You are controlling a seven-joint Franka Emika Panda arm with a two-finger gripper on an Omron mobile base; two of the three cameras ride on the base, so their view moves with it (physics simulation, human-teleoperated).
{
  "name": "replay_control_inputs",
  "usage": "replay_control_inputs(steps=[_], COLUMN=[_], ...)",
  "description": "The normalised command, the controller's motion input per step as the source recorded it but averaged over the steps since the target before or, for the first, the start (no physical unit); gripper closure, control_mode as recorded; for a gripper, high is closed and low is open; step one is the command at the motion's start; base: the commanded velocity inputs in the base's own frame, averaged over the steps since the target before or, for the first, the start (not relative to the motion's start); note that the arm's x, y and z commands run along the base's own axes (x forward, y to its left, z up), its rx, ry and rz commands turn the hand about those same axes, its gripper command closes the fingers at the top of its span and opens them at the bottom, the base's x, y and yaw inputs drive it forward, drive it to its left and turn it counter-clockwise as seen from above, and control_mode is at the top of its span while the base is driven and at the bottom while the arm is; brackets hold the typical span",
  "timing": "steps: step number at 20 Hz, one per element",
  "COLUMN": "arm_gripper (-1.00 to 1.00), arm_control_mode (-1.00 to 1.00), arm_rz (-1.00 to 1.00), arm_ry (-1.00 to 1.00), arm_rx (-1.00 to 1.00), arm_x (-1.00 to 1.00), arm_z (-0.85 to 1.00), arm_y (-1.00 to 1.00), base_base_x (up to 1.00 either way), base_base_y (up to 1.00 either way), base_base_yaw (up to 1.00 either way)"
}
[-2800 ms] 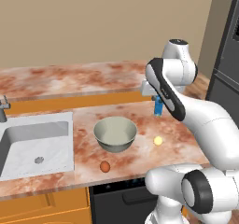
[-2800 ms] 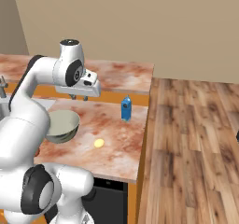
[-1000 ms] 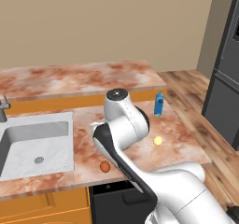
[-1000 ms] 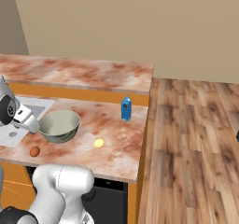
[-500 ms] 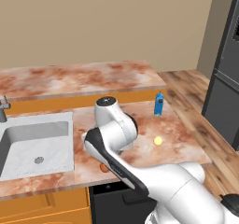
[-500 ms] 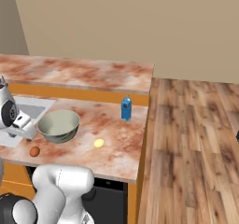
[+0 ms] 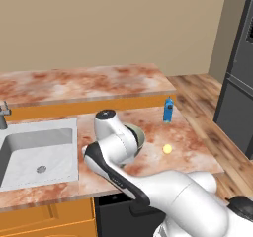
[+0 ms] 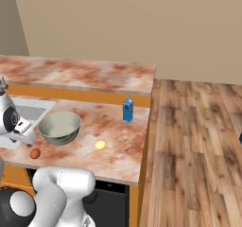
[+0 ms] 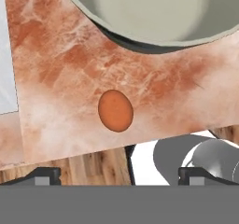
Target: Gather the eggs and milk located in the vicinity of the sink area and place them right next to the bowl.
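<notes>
We've got a reddish-brown egg (image 9: 115, 110) on a pink-marbled counter (image 9: 65, 64), grey-green bowl (image 8: 58, 126), pale yellow egg (image 8: 100, 145), blue milk carton (image 8: 127, 110).

Reddish marbled worktop (image 7: 148, 167) over orange cabinet fronts (image 7: 44, 218), with a second worktop run (image 8: 80, 74) behind. Wood plank floor (image 8: 194, 141) beyond the worktop's right edge; dark appliance (image 7: 239, 93) at far right.

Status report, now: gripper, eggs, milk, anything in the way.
Gripper open, empty, hovering over the brown egg beside the bowl. Yellow egg and milk on the counter right of the bowl. Nothing in the way.
</notes>
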Motion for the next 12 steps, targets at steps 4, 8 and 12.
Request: replay_control_inputs(steps=[4, 8, 12], arm_gripper=[-1.0, -1.0, -1.0], arm_control_mode=[-1.0, -1.0, -1.0], arm_rz=[0.0, 0.0, 0.0], arm_ry=[-0.05, -0.01, 0.0], arm_rx=[-0.02, 0.0, 0.0], arm_x=[0.31, 0.1, 0.22], arm_z=[-0.44, -0.3, -0.23], arm_y=[-0.03, -0.31, -0.01], base_base_x=[0.0, 0.0, 0.0], base_base_y=[0.0, 0.0, 0.0], base_base_yaw=[0.0, 0.0, 0.0])
